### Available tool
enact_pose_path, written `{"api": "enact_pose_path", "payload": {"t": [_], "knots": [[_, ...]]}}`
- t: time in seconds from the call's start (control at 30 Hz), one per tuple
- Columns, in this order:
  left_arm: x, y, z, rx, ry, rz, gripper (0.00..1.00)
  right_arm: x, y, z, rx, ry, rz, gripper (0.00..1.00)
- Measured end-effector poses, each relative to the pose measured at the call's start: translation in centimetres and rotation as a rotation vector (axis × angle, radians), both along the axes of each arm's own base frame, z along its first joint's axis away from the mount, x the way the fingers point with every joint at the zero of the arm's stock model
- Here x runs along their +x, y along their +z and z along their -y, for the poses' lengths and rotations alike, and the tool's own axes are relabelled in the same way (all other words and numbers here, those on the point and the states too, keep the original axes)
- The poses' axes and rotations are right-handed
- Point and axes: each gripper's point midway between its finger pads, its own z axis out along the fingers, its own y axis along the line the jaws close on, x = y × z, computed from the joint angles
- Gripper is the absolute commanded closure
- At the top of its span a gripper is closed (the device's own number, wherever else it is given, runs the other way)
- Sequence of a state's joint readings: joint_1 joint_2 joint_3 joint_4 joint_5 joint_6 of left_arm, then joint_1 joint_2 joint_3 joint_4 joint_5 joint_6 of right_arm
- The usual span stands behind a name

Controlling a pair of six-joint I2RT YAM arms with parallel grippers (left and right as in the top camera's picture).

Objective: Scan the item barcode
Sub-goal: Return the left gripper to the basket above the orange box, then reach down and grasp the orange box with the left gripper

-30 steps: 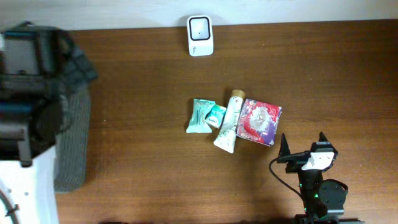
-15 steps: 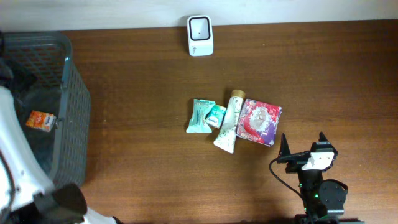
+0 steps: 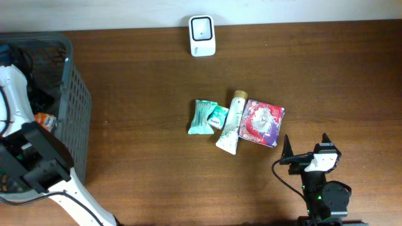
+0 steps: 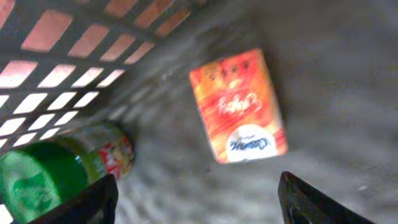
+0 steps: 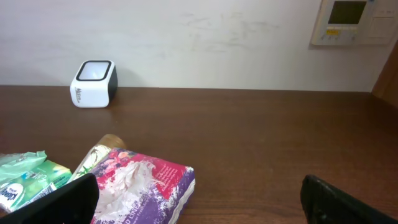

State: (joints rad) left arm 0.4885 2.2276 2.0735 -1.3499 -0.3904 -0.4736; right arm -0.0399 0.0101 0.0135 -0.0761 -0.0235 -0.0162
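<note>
In the left wrist view an orange box [image 4: 239, 106] lies flat on the grey basket floor [image 4: 348, 74], next to a jar with a green lid [image 4: 56, 180]. My left gripper [image 4: 199, 205] hangs open well above the floor, below the box, with nothing between its fingers. The white scanner [image 3: 202, 36] stands at the table's far edge. Mid-table lie green packets [image 3: 206, 117], a tube [image 3: 231, 123] and a purple-red pack [image 3: 262, 122]. My right gripper [image 3: 306, 150] is open just in front of the pack [image 5: 140, 186], empty. No barcode shows on any item.
The grey mesh basket [image 3: 76, 119] fills the table's left end, and my left arm [image 3: 31, 160] reaches over it. The orange box [image 3: 44, 119] shows inside. The wall runs behind the scanner [image 5: 93, 84]. Bare brown table [image 3: 138, 157] lies between basket and items.
The left arm has swung over the basket and now sits lower at its near side, uncovering the orange box inside. Right arm and table items have not moved.
</note>
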Motion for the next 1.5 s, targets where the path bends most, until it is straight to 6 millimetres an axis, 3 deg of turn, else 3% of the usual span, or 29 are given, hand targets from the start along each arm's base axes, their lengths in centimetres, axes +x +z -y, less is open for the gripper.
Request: {"api": "enact_pose_path", "payload": {"t": [0.13,0.23,0.47,0.6,0.67,0.73,0.77,0.8,0.83,0.9,0.93,1.0,1.03,1.17,1.23,1.3,1.5], "knots": [[1.7,-2.1,0.3,-0.043,-0.008,0.042,0.21,0.0,0.0,0.0,0.001,0.0,0.0,0.01],[2.0,-4.1,0.5,-0.081,-0.05,0.009,0.23,0.0,0.0,0.0,0.0,0.0,0.0,0.01],[1.3,-4.1,1.0,-0.105,-0.091,-0.033,0.29,0.0,0.0,0.0,0.0,0.0,0.0,0.01],[1.2,-2.8,1.0,-0.1,-0.091,-0.02,0.32,0.0,0.0,0.0,0.0,0.0,0.0,0.01],[1.4,0.8,1.1,-0.064,-0.092,0.057,0.34,0.0,0.0,0.0,0.0,0.0,0.0,0.01],[0.1,7.7,1.9,-0.006,-0.091,0.175,0.36,0.0,0.0,0.0,0.0,0.0,0.0,0.01],[-1.0,10.0,2.5,0.008,-0.082,0.202,0.36,0.0,0.0,0.0,0.0,0.0,0.0,0.01],[-3.5,13.8,3.9,0.022,-0.067,0.24,0.38,0.0,0.0,0.0,0.001,0.0,0.0,0.01],[-4.5,15.4,4.4,0.033,-0.058,0.263,0.4,0.0,0.0,0.0,0.0,0.0,0.0,0.01],[-7.1,16.7,5.8,0.014,-0.037,0.239,0.43,0.0,0.0,0.0,0.0,0.0,0.0,0.01],[-7.5,16.7,6.0,0.008,-0.028,0.229,0.44,0.0,0.0,0.0,0.0,0.0,0.0,0.01],[-8.7,16.0,6.6,-0.023,0.001,0.18,0.77,0.0,0.0,0.0,0.0,0.0,0.0,0.01],[-8.7,15.8,6.7,-0.028,0.009,0.177,1.0,0.0,0.0,0.0,0.0,0.0,0.0,0.01],[-9.9,12.8,7.7,-0.099,0.029,0.09,1.0,0.0,0.0,0.0,0.001,0.0,0.0,0.01],[-11.3,10.6,8.6,-0.143,0.041,0.017,1.0,0.0,0.0,0.0,0.0,0.0,0.0,0.01],[-12.9,9.8,9.5,-0.154,0.065,0.0,1.0,0.0,0.0,0.0,0.0,0.0,0.0,0.02],[-16.9,13.0,11.8,-0.093,0.083,0.175,1.0,0.0,0.0,0.0,0.0,0.0,0.0,0.01]]}}
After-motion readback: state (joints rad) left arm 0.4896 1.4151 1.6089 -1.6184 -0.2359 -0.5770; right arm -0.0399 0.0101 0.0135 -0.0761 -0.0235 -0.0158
